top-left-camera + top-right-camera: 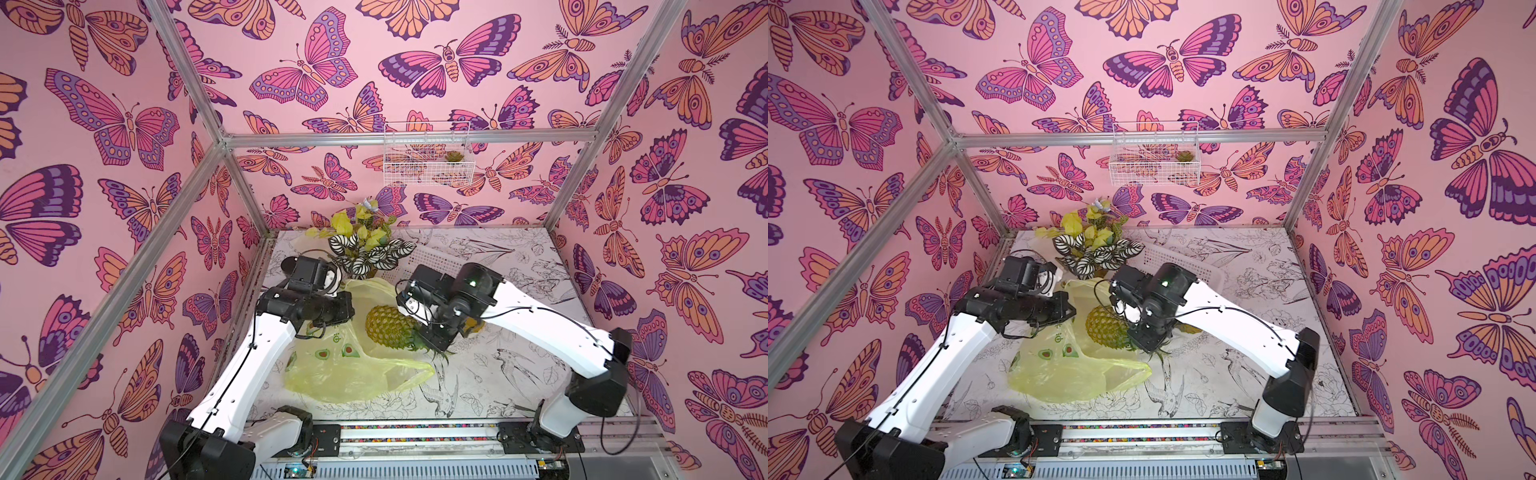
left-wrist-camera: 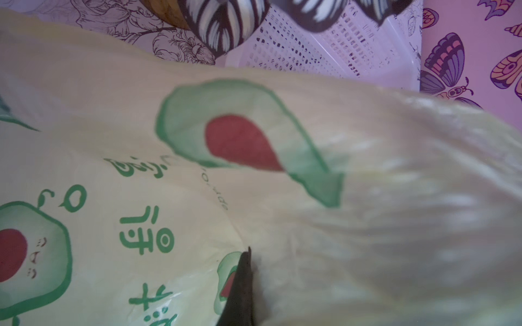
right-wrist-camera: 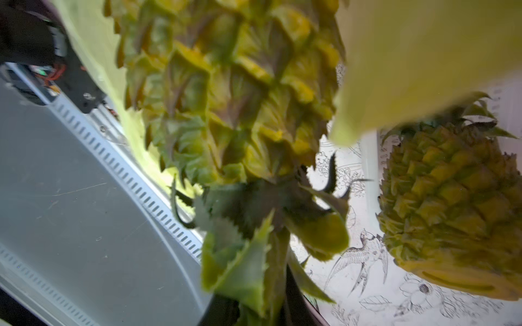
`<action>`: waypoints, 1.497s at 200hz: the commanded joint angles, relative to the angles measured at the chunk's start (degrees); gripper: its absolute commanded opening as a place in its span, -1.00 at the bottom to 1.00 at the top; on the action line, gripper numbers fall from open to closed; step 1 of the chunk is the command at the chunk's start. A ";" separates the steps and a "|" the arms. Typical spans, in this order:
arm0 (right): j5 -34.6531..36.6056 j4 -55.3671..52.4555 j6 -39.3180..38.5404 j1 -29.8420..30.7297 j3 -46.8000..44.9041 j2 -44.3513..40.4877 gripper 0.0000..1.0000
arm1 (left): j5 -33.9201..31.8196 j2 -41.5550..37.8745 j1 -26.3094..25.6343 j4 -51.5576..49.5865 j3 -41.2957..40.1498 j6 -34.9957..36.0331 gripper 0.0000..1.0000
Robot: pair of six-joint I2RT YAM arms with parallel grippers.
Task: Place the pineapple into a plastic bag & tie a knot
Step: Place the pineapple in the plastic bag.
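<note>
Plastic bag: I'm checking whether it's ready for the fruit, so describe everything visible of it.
The plastic bag is thin, translucent yellow-green film printed with halved avocados and green characters. It lies crumpled and untied on the table, one part lifted, pinched in the shut left gripper. The pineapple overlaps its raised part; contact is unclear.

pineapple (image 1: pixel 387 327) tilted, yellow-green plastic bag (image 1: pixel 349 379) crumpled

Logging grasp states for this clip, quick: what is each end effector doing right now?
Left end effector: closed, pinching the plastic bag.
Right end effector: closed on the pineapple by its leafy crown.
</note>
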 commanded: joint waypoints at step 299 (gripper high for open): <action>-0.87 64.06 -3.46 4.70 -28.82 8.96 0.16 | 6.76 3.26 -0.13 3.75 -7.97 1.11 -1.00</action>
